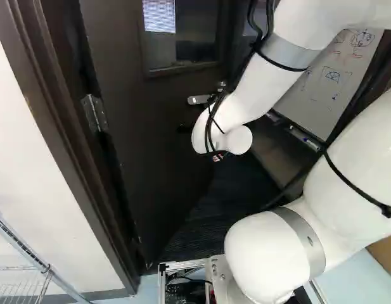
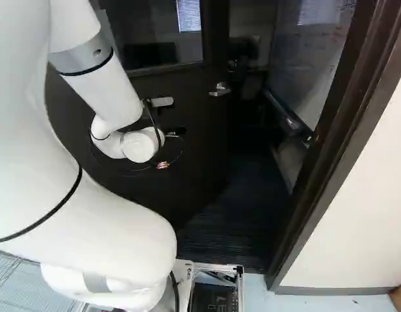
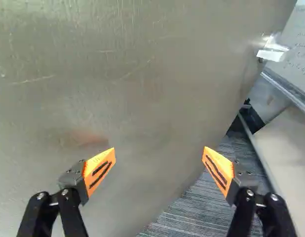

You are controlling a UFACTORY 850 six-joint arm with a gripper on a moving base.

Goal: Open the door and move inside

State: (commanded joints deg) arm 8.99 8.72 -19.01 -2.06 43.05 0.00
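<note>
My black 2-finger gripper (image 2: 177, 131) is released, its orange pads (image 3: 99, 171) well apart before the broad face of the dark brown, windowed door (image 1: 144, 126). I see that door ajar in its dark brown frame (image 2: 330, 162), its silver metal lever handle (image 3: 273, 52) near the free edge.

No text can be read with certainty: the whiteboard (image 1: 309, 98) bears dark and red handwriting (image 1: 362, 39) and small line sketches (image 1: 333, 75), too small to make out.
</note>
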